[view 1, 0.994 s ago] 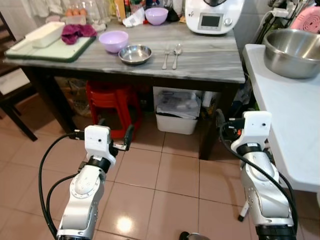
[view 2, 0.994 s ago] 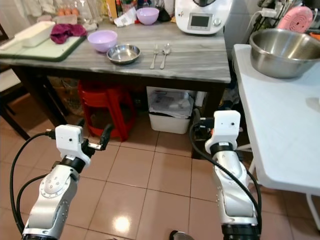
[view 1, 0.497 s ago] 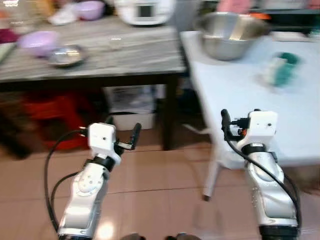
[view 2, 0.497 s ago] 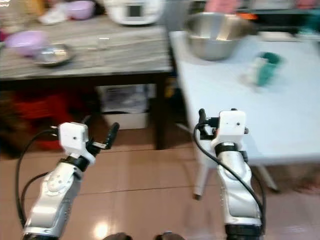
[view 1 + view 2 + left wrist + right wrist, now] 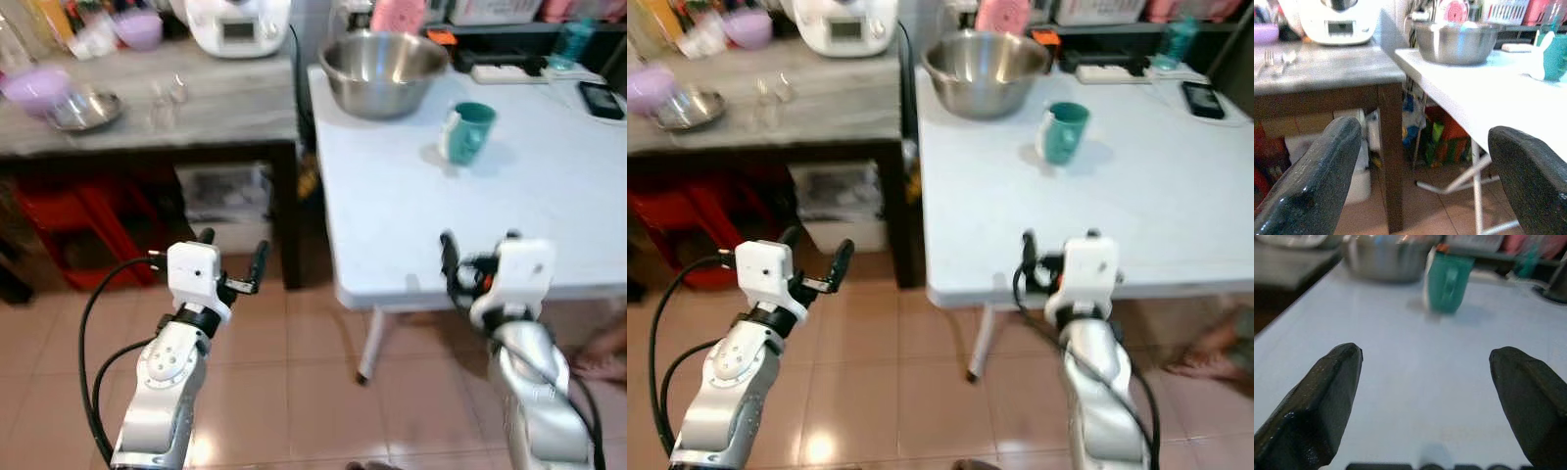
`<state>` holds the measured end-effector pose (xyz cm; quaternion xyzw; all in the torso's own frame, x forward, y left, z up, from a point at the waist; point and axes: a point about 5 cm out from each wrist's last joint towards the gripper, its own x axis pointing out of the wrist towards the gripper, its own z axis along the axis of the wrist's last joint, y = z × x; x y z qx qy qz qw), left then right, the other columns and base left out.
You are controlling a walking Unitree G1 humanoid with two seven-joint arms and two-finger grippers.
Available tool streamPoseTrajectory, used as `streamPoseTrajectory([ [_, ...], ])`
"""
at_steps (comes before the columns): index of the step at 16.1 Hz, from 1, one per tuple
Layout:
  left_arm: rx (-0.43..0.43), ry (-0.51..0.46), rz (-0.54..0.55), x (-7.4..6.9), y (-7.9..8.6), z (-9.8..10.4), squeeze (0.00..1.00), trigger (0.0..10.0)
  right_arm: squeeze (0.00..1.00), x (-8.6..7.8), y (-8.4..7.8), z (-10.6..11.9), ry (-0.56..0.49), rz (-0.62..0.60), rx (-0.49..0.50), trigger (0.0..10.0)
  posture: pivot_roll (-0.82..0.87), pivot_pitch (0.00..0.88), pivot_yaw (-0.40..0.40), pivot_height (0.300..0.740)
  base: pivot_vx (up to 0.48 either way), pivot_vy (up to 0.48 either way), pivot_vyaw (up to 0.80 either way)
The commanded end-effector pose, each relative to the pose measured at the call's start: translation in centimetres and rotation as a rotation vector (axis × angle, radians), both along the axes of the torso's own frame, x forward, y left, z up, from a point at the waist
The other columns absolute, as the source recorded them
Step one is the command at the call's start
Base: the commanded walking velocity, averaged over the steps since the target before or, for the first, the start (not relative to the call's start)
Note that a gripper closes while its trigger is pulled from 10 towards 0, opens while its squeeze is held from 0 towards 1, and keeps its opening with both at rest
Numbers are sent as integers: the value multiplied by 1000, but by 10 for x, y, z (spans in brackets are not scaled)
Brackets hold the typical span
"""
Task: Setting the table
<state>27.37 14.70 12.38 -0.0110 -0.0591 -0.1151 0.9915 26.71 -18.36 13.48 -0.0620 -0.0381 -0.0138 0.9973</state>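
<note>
Terracotta floor tiles run beneath both tables. Left eye view: within the last second our camera has swung right, so the white table (image 5: 411,211) now fills the centre and the grey marble-patterned table (image 5: 225,103) has slid to the far left; the things themselves have not moved. We judge this a turn toward the white table to fetch the mug, with nothing carried yet. On the white table stand a polished steel mixing bowl (image 5: 382,70) and a glossy teal mug (image 5: 468,132) with a teal handle. The left end effector (image 5: 232,262) is released and empty, fingers spread.

Right eye view: the right end effector (image 5: 1048,264) hangs at the near edge of the white table. A small steel dish (image 5: 688,108) and a lilac bowl (image 5: 649,86) remain on the grey table.

Left wrist view: two matte black fingers (image 5: 1312,181) frame the table leg, well apart.

Right wrist view: we see fingers (image 5: 1317,396) released, wide apart, with the teal mug far ahead on the smooth white top.
</note>
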Motion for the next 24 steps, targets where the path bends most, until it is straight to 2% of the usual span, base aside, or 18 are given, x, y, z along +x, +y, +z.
streamPoseTrajectory([
  [1,14,-6,27,-1,8,2,0,10000,0,-5,7,2,-22,49,-47,10000,-140,154,50,740,0,0,0],
  [2,19,-6,24,-1,8,2,0,10000,0,-12,4,-3,-6,38,-67,10000,-140,154,50,740,0,0,0],
  [4,28,-11,9,0,6,4,0,10000,0,-11,-8,-3,-16,-42,-155,10000,-143,154,57,740,0,0,0],
  [5,26,-10,1,0,5,3,0,10000,0,-8,-9,2,-29,-40,-98,10000,-143,154,57,740,0,0,0],
  [6,25,-10,-7,0,4,4,0,10000,0,-7,-10,5,-41,-45,-87,10000,-143,154,57,740,0,0,0],
  [7,26,-13,-22,0,1,4,0,10000,0,-4,-9,8,-65,-65,-124,10000,-146,154,58,740,0,0,0],
  [8,26,-14,-28,0,1,4,0,10000,0,-4,-9,8,-44,-77,-141,10000,-146,154,58,740,0,0,0],
  [9,18,-13,-35,0,0,4,0,10000,0,-7,0,6,-38,35,-48,10000,-146,154,58,740,0,-244,0],
  [12,13,-11,-38,0,-1,4,0,10000,0,-4,1,5,-30,17,-64,10000,-145,157,55,740,0,-366,0],
  [14,10,-8,-44,1,-1,4,0,10000,0,2,4,8,-48,-19,-144,10000,-145,157,55,740,0,-420,0],
  [16,10,-8,-45,1,-1,4,0,10000,0,4,7,9,-55,15,-98,10000,-145,157,55,740,0,-422,0],
  [18,10,-6,-44,1,-1,4,0,10000,0,5,6,11,-73,-9,-116,10000,-145,157,55,740,0,-422,0],
  [21,17,-7,-42,2,-1,4,0,10000,0,8,7,9,-28,0,-69,10000,-142,154,54,740,0,-386,0],
  [24,10,-15,-49,3,-1,5,0,10000,0,9,9,9,-36,7,-57,10000,-142,151,57,740,0,-85,0],
])
